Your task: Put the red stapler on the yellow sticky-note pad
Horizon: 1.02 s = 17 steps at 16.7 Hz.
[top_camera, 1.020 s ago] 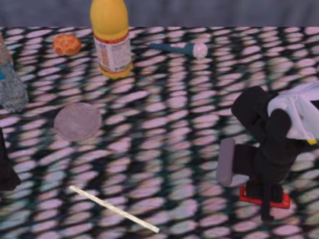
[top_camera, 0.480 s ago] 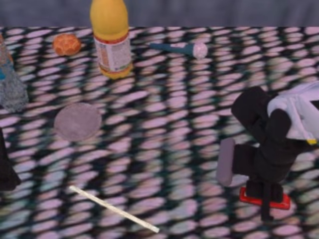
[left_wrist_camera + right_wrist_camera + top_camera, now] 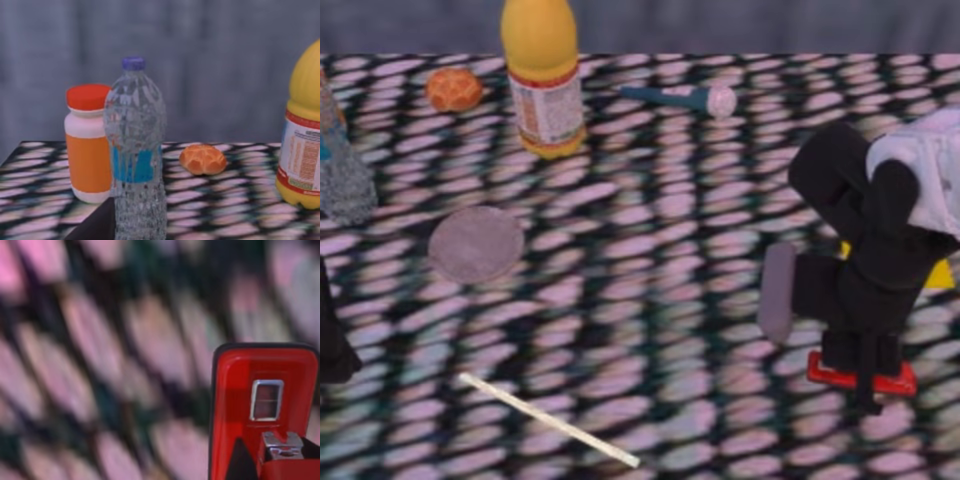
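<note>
The right arm [image 3: 880, 250] has bulky black links. A white shell with a yellow mark covers its upper segment. The wrist carries a grey, rounded pad.

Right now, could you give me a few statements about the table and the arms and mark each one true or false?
1. The right pincer is over the red stapler, near the right side of the table. True.
2. The yellow sticky-note pad lies in full view at the table's left side. False: it is at the right, mostly hidden under the right arm.
3. The red stapler rests on the yellow sticky-note pad. False: the two are apart, with the stapler nearer the front edge.
4. A bread roll lies left of the orange juice bottle. True.
5. The left arm is at the left edge of the top view. True.
</note>
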Each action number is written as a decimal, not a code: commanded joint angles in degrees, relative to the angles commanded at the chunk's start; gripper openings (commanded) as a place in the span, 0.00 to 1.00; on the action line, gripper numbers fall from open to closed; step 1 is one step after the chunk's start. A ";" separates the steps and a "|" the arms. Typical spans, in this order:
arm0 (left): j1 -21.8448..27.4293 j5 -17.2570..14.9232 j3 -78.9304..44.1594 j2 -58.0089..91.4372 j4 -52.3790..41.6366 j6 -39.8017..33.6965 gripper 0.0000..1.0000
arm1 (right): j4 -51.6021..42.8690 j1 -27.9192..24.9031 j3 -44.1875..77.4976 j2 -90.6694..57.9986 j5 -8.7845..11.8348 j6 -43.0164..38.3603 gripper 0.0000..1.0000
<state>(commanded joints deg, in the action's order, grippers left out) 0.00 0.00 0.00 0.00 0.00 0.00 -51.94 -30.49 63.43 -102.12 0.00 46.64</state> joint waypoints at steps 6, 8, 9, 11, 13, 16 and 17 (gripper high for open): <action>0.00 0.00 0.00 0.00 0.00 0.00 1.00 | -10.15 -0.03 5.84 4.96 0.00 -0.09 0.00; 0.00 0.00 0.00 0.00 0.00 0.00 1.00 | -10.15 -0.03 5.84 4.96 0.00 -0.09 0.00; 0.00 0.00 0.00 0.00 0.00 0.00 1.00 | -10.00 0.12 5.69 4.75 0.00 -0.16 0.00; 0.00 0.00 0.00 0.00 0.00 0.00 1.00 | -10.13 0.16 5.97 4.54 0.00 -0.70 0.00; 0.00 0.00 0.00 0.00 0.00 0.00 1.00 | -10.74 0.51 7.41 3.50 0.00 -3.55 0.00; 0.00 0.00 0.00 0.00 0.00 0.00 1.00 | -12.36 1.98 11.29 0.80 0.00 -12.24 0.00; 0.00 0.00 0.00 0.00 0.00 0.00 1.00 | -13.02 2.71 12.85 -0.28 0.00 -16.29 0.00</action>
<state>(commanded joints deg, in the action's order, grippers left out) 0.00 0.00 0.00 0.00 0.00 0.00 -64.96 -27.78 76.28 -102.40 0.01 30.35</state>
